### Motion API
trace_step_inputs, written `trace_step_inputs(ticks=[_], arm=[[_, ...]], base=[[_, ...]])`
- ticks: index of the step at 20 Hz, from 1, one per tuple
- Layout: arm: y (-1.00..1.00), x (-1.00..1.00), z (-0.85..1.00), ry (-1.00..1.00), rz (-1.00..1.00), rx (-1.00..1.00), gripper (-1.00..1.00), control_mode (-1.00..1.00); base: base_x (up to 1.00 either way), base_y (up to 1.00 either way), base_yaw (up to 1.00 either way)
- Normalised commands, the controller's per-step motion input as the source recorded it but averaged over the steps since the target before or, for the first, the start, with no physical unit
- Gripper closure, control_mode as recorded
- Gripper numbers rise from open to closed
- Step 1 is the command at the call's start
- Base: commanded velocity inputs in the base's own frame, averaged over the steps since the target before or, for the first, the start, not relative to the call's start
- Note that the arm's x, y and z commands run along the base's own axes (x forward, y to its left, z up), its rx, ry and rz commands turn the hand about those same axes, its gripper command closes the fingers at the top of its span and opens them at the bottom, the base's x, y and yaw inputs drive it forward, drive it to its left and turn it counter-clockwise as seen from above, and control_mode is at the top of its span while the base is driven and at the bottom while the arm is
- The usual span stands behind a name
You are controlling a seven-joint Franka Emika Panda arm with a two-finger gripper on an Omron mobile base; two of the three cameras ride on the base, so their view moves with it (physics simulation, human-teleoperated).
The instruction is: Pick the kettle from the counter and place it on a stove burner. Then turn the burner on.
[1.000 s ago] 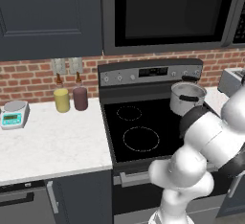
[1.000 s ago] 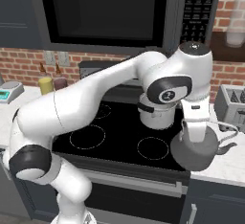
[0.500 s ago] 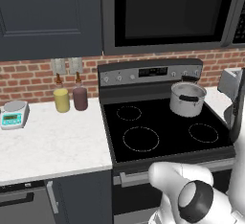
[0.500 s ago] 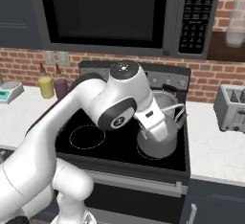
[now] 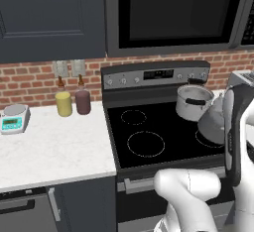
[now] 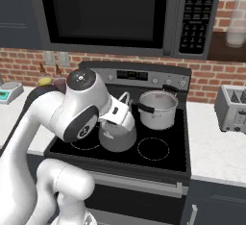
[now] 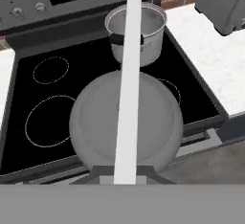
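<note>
**Spotter:** Kettle first: your gripper is clamped on its thin arched handle, and the dome hangs straight under your hand, off the glass.

**Operator:** Where does it sit over the cooktop?

**Spotter:** You have it above the black cooktop, toward the front edge. Along your hand's line of sight, the grey body covers the middle of the glass, and the handle runs as a pale bar right up the centre of your view.

**Operator:** What is beside it?

**Spotter:** To your hand's left lies the large outlined stove burner, bare, with the kettle's side overlapping its edge in that view. Just past it is the smaller outlined circle.

**Operator:** And farther out?

**Spotter:** Beyond the kettle stands the shiny steel pot on a rear burner, near but apart from your load. Behind that you see the control panel with its knobs. Off to your right, on the white counter, stands a toaster.
</note>
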Motion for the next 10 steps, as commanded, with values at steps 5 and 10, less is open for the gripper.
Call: trace_step_inputs(ticks=[5, 10], arm=[[0.98, 0.0, 0.24, 0.14, 0.29, -0.22, 1.0, -1.0], [0.72, 0.0, 0.04, 0.07, 0.15, -0.09, 1.0, -1.0]], base=[[0.0, 0.0, 0.0], [0.0, 0.0, 0.0]])
